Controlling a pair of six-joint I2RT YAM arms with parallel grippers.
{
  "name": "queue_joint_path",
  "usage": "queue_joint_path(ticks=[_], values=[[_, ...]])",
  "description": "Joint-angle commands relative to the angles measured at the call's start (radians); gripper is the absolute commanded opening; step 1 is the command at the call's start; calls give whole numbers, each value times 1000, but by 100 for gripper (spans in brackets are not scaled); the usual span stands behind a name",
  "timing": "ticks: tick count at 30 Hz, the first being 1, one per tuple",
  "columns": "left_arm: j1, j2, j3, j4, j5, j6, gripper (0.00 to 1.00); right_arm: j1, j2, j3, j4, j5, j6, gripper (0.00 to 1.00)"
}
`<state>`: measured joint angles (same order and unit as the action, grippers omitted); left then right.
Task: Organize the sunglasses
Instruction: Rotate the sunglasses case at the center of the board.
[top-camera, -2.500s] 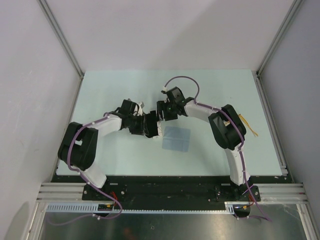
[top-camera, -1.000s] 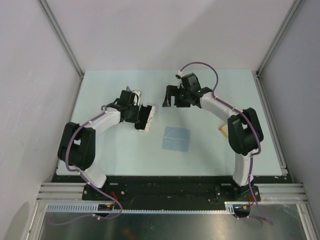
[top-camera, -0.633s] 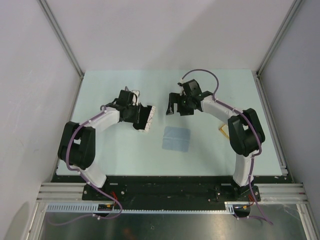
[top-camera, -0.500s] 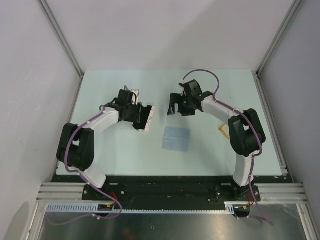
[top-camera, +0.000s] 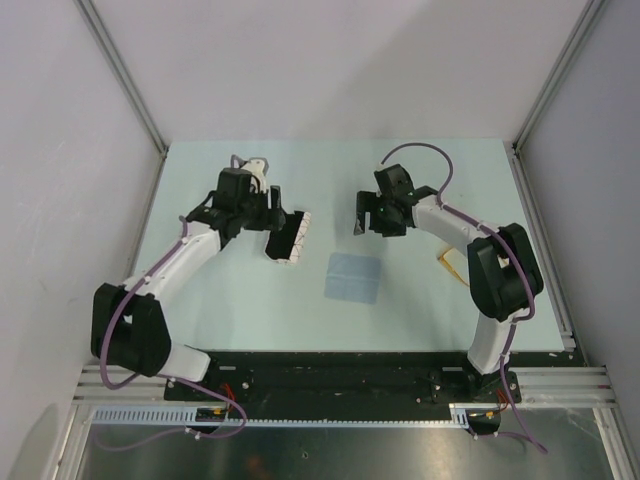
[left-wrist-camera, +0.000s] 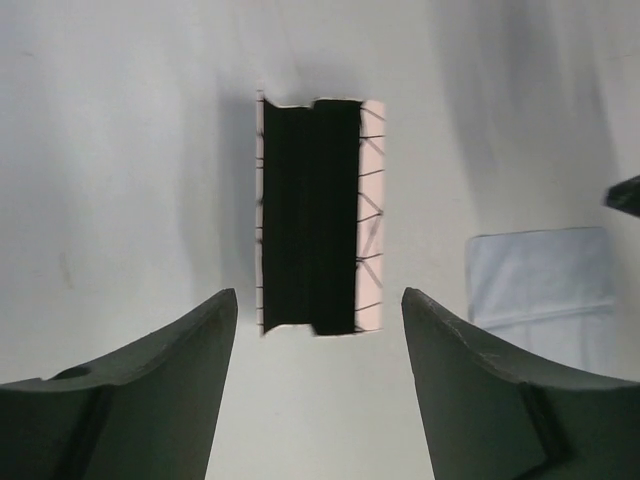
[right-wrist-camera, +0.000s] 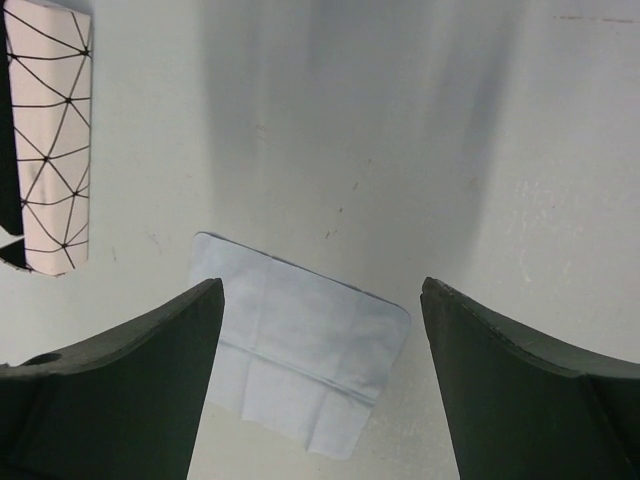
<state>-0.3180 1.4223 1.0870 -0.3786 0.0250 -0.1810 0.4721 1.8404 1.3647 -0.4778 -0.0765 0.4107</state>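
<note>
Sunglasses (top-camera: 449, 266) lie on the table (top-camera: 250, 300) toward its right side, partly hidden under the elbow of the right arm; only part of the thin yellow-orange frame shows, and it cannot be determined whether they are folded. Neither gripper touches them. The blue-grey cloth (top-camera: 352, 277) lies flat near the table's middle, apart from the sunglasses. The white case (top-camera: 288, 237) with black triangle lines sits left of the cloth, separate from it; in the left wrist view its black inside (left-wrist-camera: 310, 215) faces the camera. The right gripper (top-camera: 362, 220) hangs above the table behind the cloth, fingers spread wide with nothing between them. The left gripper (top-camera: 272, 216) is well above the table, short of the case, fingers likewise spread and empty, not touching it.
</note>
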Motion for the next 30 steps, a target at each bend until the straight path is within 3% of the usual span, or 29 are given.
queue_joint_path(ticks=[1, 4, 10, 21, 30], values=[[-50, 1, 1, 43, 131, -123, 72, 3, -46, -7, 5, 30, 11, 84], [-130, 73, 25, 93, 40, -133, 73, 5, -43, -7, 16, 18, 14, 84], [-145, 280, 151, 118, -7, -133, 71, 5, -56, -19, 13, 15, 10, 83], [-144, 386, 180, 106, -51, -160, 69, -10, -90, -73, 22, 20, 16, 82], [-144, 472, 214, 72, -46, -184, 58, -39, -109, -90, 28, 17, 17, 82]])
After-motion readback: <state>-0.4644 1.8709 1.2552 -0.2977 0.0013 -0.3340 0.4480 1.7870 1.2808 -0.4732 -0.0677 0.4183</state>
